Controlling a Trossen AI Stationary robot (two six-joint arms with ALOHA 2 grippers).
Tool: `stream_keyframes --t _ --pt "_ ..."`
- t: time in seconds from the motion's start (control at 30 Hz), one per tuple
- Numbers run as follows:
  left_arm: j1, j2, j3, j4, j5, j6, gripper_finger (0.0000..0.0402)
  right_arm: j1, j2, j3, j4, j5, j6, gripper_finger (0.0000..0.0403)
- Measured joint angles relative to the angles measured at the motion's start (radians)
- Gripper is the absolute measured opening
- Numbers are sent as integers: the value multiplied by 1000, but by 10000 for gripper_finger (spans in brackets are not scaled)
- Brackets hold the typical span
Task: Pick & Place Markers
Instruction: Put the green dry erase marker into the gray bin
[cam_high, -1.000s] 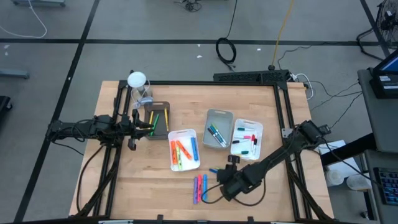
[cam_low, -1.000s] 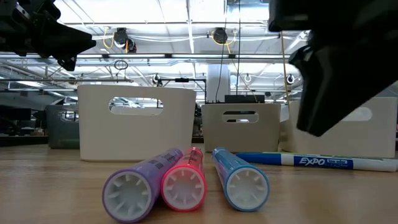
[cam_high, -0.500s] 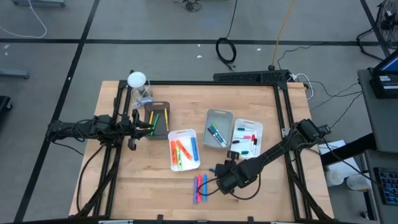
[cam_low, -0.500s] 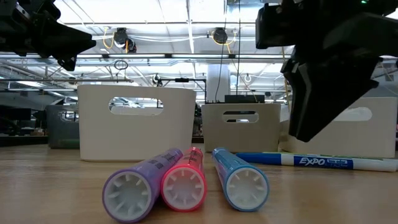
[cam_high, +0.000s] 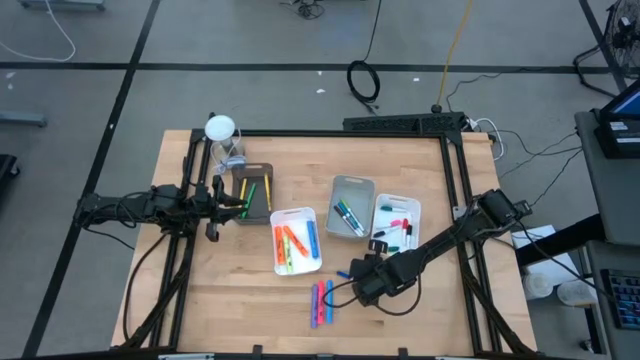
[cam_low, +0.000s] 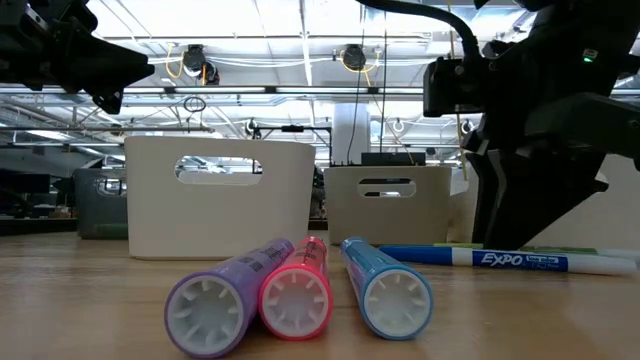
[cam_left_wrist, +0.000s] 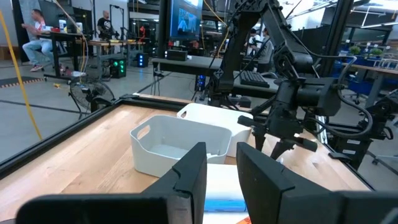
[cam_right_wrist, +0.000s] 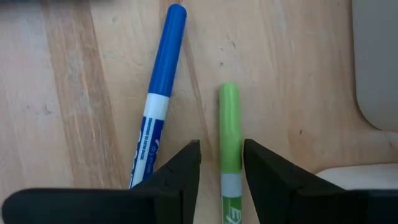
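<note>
My right gripper is open and points down at the table near its near edge. Its fingers stand on either side of a green marker without touching it. A blue and white marker lies flat beside the green one. Purple, pink and blue markers lie side by side on the wood, nearer the near edge. More markers lie in the trays. My left gripper waits, open, at the table's left beside the brown tray.
Four trays stand mid-table: the brown one, a white tray with orange and blue markers, a grey tray and a white tray just beyond my right gripper. A white round object stands at the far left corner. Bare wood lies toward the near left.
My right gripper has moved from the near edge toward the far edge and has come down over the blue and green markers. The markers on the wood and my left arm have kept still.
</note>
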Motion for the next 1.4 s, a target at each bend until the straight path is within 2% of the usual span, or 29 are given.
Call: stream_keyframes --t 0.27,0.53,0.87,1.23,1.4 --pt "0 0 0 0 0 0 90 0 1 -3 8 -5 -24 103" --pt "0 0 0 0 0 0 90 0 3 -4 9 -13 -66 18" --pt "0 0 0 0 0 0 90 -3 -70 -12 14 -14 -73 22" --pt "0 0 0 0 0 0 90 -5 -246 -8 206 26 -108 20" --pt "0 0 0 0 0 0 90 -5 -291 -8 284 76 -111 19"
